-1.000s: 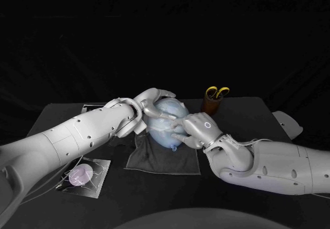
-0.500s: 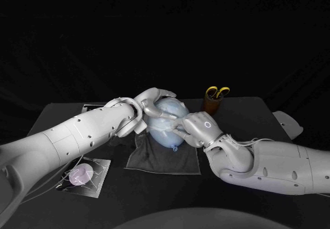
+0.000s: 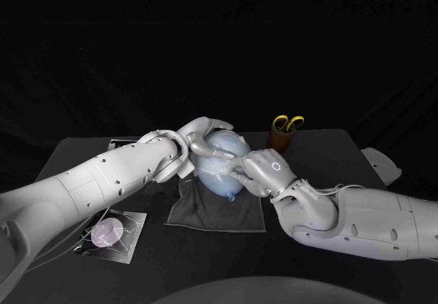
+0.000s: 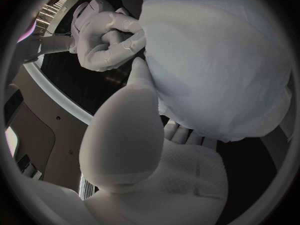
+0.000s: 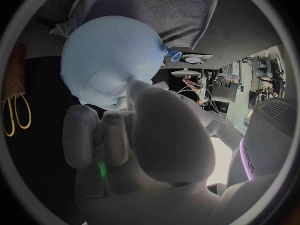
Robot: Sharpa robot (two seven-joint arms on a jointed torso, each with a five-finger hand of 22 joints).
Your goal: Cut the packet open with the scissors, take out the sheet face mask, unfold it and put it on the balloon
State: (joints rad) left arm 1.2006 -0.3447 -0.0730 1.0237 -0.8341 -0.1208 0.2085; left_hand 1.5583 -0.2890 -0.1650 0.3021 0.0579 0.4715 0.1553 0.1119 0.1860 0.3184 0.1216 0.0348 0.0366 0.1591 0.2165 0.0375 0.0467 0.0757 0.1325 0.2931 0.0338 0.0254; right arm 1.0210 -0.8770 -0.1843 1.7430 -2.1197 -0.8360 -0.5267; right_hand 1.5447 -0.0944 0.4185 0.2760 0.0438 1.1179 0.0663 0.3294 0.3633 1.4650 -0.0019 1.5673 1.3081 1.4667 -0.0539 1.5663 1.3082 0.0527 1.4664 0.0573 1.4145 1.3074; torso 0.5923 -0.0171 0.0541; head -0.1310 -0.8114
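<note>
Step in hand: the last one, as judged. The sheet face mask (image 4: 212,60) is seen draped over the balloon (image 3: 222,166), pale and creased against the blue skin, so cutting, removal and unfolding are taken as done.

Balloon: resting between the two hands on a dark cloth (image 3: 214,212) spread on the table (image 3: 183,256). Its knot (image 3: 231,197) is turned toward the near edge of the table.

Left hand (image 3: 202,136): wrapped round the far side of the balloon, with the fingers curled over it and the thumb laid along the mask. The balloon is judged to be steadied by this hand.

Right hand (image 3: 260,170): set against the near side of the balloon, fingers bunched and the thumb tip touching the wrinkled edge of the mask. Whether a fold is pinched or merely pressed cannot be told.

Next move, as judged: the creased edge is to be drawn flat and pressed down with light contact only. The balloon gives under pressure and could slip from between the hands, and the wet sheet may cling to the fingers on release.

Containers:
- Holder (image 3: 281,142), brown and upright at the far right of the table; the scissors (image 3: 287,121) are stood in it, yellow handles up
- Packet (image 3: 111,231), silvery with a pink oval on its face, laid flat at the near left, well apart from the balloon; its inside cannot be seen, but it is judged to be emptied
</note>
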